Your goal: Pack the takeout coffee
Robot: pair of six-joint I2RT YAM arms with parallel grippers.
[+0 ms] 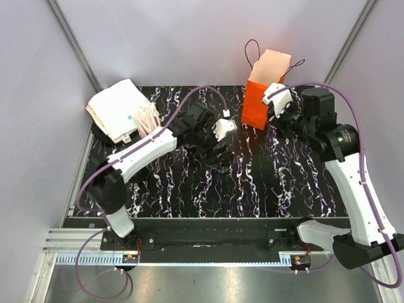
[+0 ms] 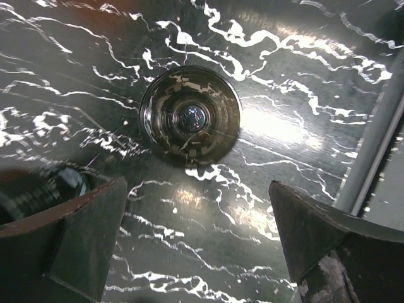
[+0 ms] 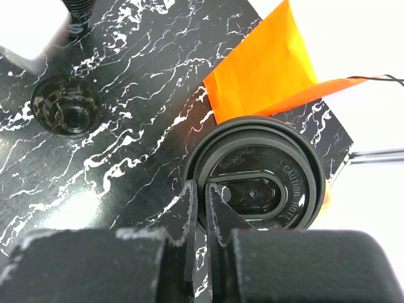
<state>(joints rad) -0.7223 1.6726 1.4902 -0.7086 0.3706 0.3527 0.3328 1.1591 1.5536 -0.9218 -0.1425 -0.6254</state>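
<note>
The right gripper (image 3: pixel 201 192) pinches the takeout coffee (image 3: pixel 265 167) by its lid rim, cup body hidden; the left gripper (image 2: pixel 196 189) gapes wide.

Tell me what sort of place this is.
Probably a robot lab cell staged as a takeout packing station: left arm and right arm bolted at a black marbled table, bare walls with metal framing, an orange paper bag beside a lidded takeout coffee cup.
</note>
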